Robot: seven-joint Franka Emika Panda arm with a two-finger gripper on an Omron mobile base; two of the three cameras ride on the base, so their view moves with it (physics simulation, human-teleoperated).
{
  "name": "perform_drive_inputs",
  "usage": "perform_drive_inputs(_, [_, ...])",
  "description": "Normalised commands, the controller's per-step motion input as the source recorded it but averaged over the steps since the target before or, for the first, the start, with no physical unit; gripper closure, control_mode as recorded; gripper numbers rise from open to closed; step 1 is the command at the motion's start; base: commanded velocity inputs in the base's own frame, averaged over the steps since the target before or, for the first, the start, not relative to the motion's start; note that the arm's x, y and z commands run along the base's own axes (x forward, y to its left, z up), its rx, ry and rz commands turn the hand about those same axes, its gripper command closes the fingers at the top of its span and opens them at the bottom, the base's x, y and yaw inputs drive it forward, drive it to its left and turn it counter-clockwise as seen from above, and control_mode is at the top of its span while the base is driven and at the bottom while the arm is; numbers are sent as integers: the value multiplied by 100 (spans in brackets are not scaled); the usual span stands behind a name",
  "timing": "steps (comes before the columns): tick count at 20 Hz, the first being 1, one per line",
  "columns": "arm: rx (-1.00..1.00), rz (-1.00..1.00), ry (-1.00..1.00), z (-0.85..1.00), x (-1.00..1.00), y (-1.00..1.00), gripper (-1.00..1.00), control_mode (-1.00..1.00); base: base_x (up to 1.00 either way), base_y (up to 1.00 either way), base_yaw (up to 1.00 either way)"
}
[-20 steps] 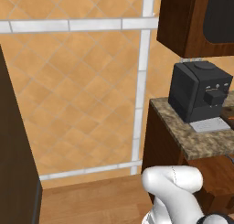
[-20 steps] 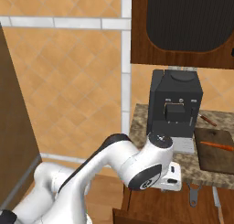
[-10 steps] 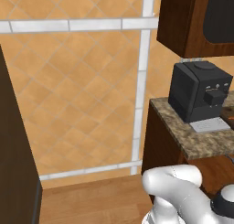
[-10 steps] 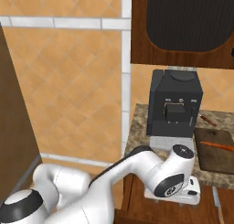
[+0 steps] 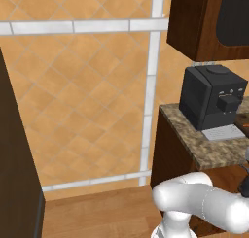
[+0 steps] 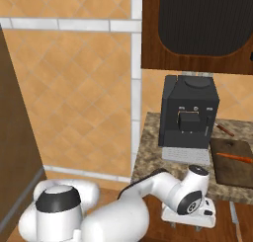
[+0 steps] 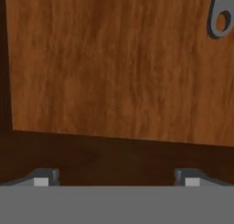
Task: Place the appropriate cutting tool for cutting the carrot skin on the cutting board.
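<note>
Right base view: coffee machine (image 6: 189, 116) beside cutting board (image 6: 232, 162).

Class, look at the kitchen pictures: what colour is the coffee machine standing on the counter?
The coffee machine is black, with a pale grey drip tray at its base; the right base view shows it best.

Even, flat rendered light, no glare, soft shading under the cabinet (image 6: 197, 28), clear wood grain in the hand view.

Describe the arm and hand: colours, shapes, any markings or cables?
Glossy white arm built from rounded, tube-like links, with dark grey to black joint caps. The hand is a flat white block; its two fingertips are small, dark grey and squared, each with a pale pad. No cables visible; a small white round emblem marks a dark joint cap near the wrist.
</note>
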Motion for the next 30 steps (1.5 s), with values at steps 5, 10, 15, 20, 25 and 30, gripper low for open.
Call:
perform_drive_inputs(5, [7,0,4,-71,15,-30,-100,-100,0,0,0])
perform_drive_inputs(10, [1,0,14,-47,-4,-8,-100,-100,0,0,0])
perform_drive_inputs(15, [0,0,24,-11,-47,0,-100,-100,0,0,0])
perform_drive_inputs(20, [0,0,25,-1,-71,0,-100,-100,0,0,0])
perform_drive_inputs(25, [0,0,20,34,-85,-11,-100,-100,0,0,0])
perform_drive_inputs(30, [0,0,7,38,-59,-15,-100,-100,0,0,0])
